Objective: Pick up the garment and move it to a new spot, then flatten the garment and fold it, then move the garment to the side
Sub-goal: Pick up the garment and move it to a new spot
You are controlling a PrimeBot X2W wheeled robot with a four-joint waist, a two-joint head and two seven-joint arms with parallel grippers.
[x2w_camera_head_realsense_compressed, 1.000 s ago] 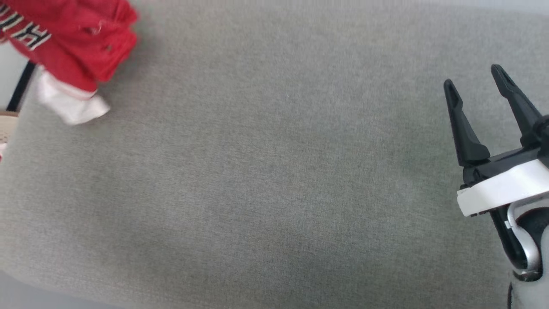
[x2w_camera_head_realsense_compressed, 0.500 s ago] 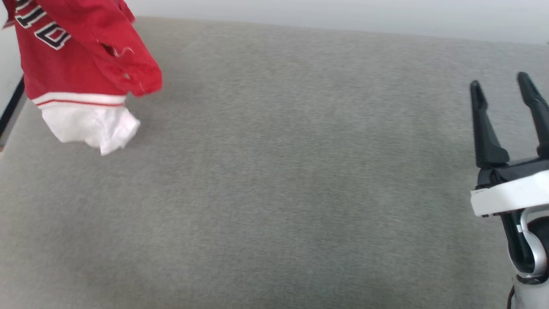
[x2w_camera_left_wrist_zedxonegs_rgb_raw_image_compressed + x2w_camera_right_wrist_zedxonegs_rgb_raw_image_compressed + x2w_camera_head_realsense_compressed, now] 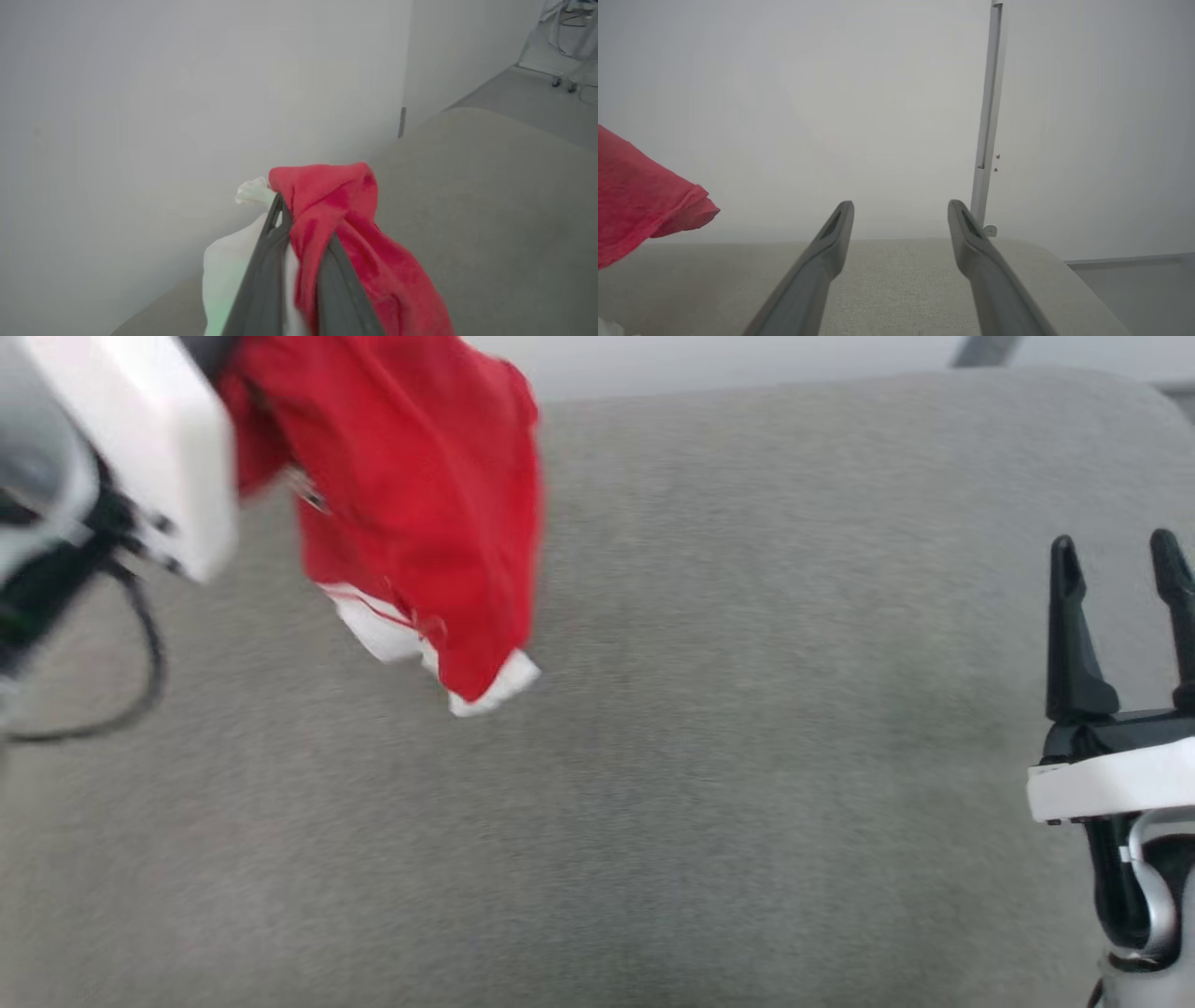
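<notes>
Red garment with white trim hanging at upper left of frame, pinched in narrow jaws of left gripper, above grey surface, right gripper at right edge, jaws wide, empty

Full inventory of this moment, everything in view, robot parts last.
garment: one, red with white sleeve parts, hanging bunched from the left gripper over the far-left part of the surface
padded surface: one, grey, spanning the head view
wall: one, pale grey, behind the surface
post: one, white, upright against the wall
cable: one, black, looping at the head view's left edge
left gripper: one, dark fingers, shut on the garment
right gripper: one, dark fingers, open, holding nothing, lower right of the head view
</notes>
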